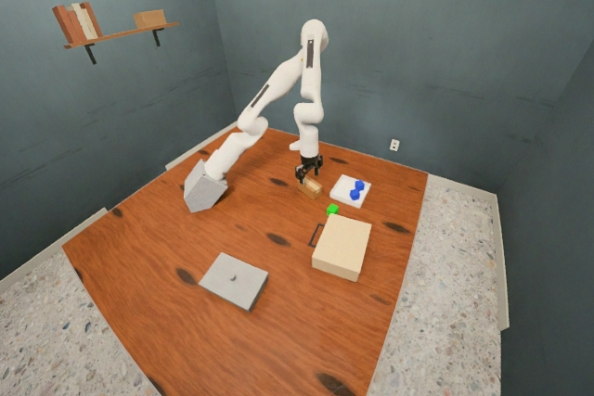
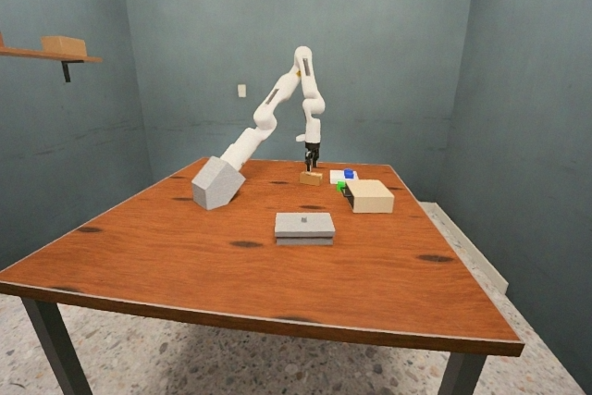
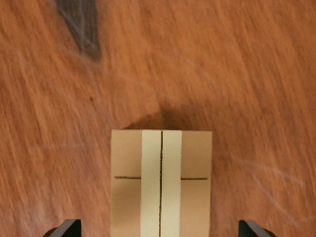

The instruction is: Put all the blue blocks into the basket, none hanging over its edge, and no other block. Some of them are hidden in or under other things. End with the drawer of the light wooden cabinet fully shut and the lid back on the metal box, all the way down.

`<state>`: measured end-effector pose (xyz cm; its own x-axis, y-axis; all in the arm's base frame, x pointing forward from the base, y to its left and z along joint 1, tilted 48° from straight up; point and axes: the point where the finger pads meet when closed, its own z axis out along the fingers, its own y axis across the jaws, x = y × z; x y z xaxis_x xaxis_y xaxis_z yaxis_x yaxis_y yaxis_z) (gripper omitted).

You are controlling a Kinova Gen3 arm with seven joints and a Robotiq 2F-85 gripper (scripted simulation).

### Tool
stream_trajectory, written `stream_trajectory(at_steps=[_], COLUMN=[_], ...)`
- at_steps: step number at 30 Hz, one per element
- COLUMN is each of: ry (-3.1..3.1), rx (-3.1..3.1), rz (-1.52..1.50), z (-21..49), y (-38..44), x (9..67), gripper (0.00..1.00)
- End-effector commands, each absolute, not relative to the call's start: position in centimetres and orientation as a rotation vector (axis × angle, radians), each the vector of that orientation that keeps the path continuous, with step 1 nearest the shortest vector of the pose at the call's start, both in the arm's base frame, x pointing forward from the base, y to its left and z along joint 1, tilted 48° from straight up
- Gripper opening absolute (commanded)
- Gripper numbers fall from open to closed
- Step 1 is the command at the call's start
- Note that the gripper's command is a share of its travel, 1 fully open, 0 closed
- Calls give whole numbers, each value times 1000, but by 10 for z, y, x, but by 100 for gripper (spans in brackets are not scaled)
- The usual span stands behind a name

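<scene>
The gripper (image 1: 309,176) (image 2: 312,168) (image 3: 160,228) is open, pointing down over the small brown taped carton (image 1: 314,192) (image 2: 311,179) (image 3: 125,207), with one finger on either side of it in the wrist view. The white basket (image 1: 339,189) (image 2: 335,178) holds two blue blocks (image 1: 359,185) (image 1: 355,194) (image 2: 348,173). The light wooden cabinet (image 1: 342,240) (image 2: 372,195) has its handle (image 1: 315,235) side facing left; its drawer shows no clear gap. The grey metal box (image 2: 303,240) has its knobbed lid (image 1: 239,281) (image 2: 291,226) on top. The insides of the cabinet, metal box and carton are hidden.
A green block (image 1: 332,210) (image 2: 340,186) lies between the basket and the cabinet. The arm's grey base (image 1: 203,190) (image 2: 217,185) stands at the left. The basket is just right of the carton. The metal box is nearest the front. A wall shelf hangs beyond the table's left side.
</scene>
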<state>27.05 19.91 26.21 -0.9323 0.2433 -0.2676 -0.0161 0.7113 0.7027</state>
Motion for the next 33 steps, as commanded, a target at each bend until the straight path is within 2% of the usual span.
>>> stream_trajectory(at_steps=[1,33], ry=[2576,2578], rx=[182,199], rz=[1060,1050], z=[262,237], y=[198,217], x=[273,286], gripper=[93,93])
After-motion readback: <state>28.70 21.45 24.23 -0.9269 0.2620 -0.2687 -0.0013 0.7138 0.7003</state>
